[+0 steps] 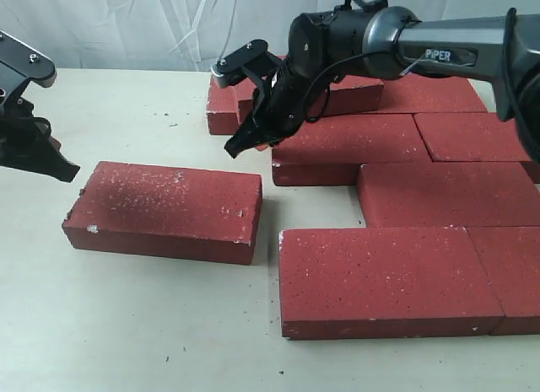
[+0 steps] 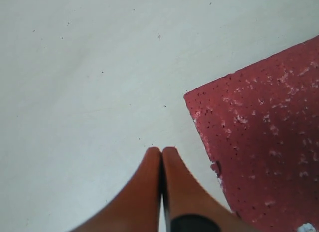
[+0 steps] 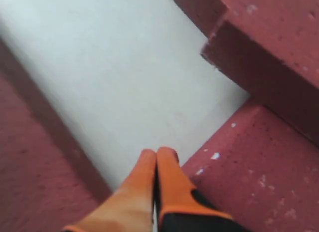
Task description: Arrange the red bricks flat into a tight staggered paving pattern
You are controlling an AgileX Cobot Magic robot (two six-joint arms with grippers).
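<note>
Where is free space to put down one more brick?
Free: the table in front of the loose brick, and behind it. Crowded: the right side, covered by paved bricks; the gap to the loose brick is narrow.

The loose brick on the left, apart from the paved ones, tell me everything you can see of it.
The loose brick is a dark-red rectangular block, rough and grainy, with white speckles on top and small white chips at its edges. It lies flat on the table, slightly skewed to the paved bricks, a gap between. Nothing else touches it; the shut left gripper hangs just off its left end.
</note>
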